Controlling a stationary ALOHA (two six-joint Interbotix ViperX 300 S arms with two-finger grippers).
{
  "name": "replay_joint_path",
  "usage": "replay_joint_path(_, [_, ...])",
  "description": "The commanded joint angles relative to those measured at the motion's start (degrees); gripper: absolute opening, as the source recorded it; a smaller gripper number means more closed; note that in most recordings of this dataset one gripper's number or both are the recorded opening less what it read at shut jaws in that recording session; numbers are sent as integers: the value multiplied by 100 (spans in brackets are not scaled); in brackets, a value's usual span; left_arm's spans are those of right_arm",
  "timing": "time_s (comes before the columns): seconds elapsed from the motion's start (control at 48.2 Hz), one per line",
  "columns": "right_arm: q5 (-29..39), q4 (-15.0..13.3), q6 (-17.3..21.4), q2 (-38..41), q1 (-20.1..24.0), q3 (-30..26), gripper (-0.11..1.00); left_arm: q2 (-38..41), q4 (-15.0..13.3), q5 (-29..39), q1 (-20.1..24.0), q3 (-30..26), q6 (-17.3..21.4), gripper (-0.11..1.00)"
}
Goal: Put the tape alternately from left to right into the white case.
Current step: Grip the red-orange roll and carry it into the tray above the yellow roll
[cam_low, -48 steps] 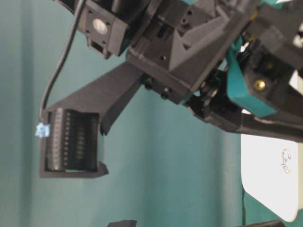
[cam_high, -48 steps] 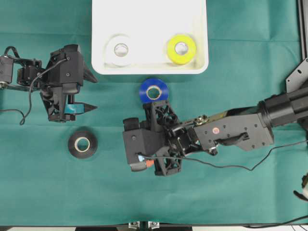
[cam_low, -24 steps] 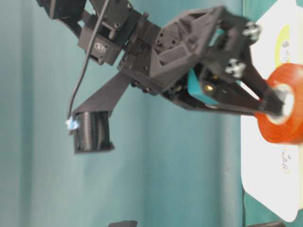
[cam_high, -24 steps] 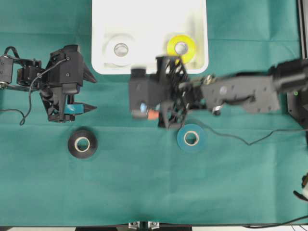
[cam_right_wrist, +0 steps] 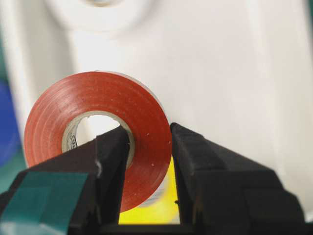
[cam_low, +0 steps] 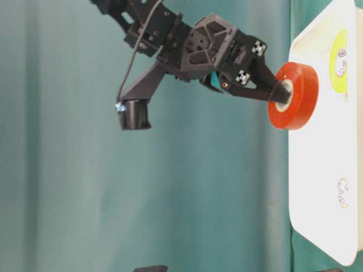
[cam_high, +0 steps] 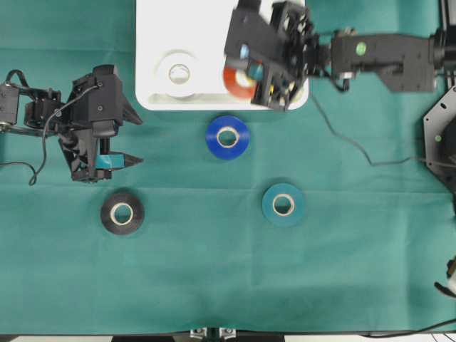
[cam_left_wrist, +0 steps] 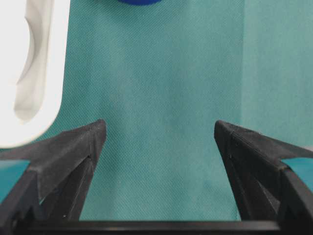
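Tape roll, orange-red (cam_right_wrist: 98,147), hangs pinched through its wall by the right gripper (cam_right_wrist: 146,147), one finger in the core and one outside, above the white case (cam_high: 214,28). Beneath the claw lies the yellow roll (cam_low: 340,61); beside it, the white roll (cam_high: 178,73). Judging by the task, the robot should lower it flat in the case before releasing. The left gripper (cam_left_wrist: 156,142) stands wide, holding nothing.

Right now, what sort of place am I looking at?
Probably a robotics lab bench: a green cloth-covered table, two black robot arms with cabled cameras, and tape rolls, like the blue roll, set out for sorting into a white case.
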Motion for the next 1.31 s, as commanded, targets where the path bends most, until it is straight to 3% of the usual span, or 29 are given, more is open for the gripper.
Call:
replay_joint_path(0.0, [-229, -132, 0, -167, -360, 0, 27, -53, -18, -26, -26, -35, -9, 61])
replay_joint_path(0.104, [-492, -316, 26, -149, -773, 105, 27, -53, -18, -26, -26, -44, -9, 61])
replay_joint_path(0.436, [-1266, -352, 35, 272, -1424, 264, 27, -53, -18, -44, -26, -70, 0, 61])
replay_joint_path(1.287, [-949, -352, 53, 615, -1529, 316, 27, -53, -18, -35, -26, -141, 0, 61])
